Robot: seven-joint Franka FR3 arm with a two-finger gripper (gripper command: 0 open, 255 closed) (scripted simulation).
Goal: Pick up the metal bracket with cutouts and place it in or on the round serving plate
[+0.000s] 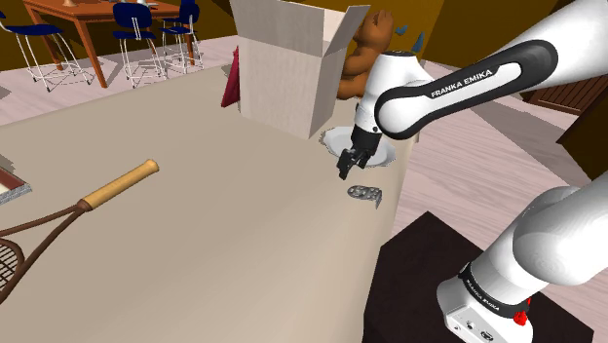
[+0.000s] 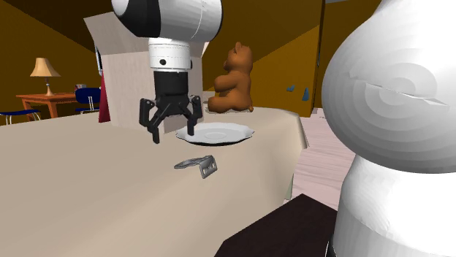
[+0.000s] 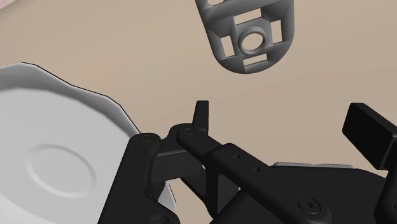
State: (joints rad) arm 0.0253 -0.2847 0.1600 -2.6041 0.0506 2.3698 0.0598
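Gripper hovering, jaws spread, empty. Metal bracket flat on table just beyond fingertips, plate alongside. Centre over bracket, span its narrow width, descend straight, then close.

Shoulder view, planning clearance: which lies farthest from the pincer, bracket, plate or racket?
The brown racket at the view's left edge; bracket and plate lie near the pincer.

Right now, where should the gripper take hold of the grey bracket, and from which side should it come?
Probably from straight above, closing on the bracket across its two long side edges. It lies low on the table with its broad, cutout face up, so little is offered to a sideways approach. The open gripper hovers above, slightly off it.
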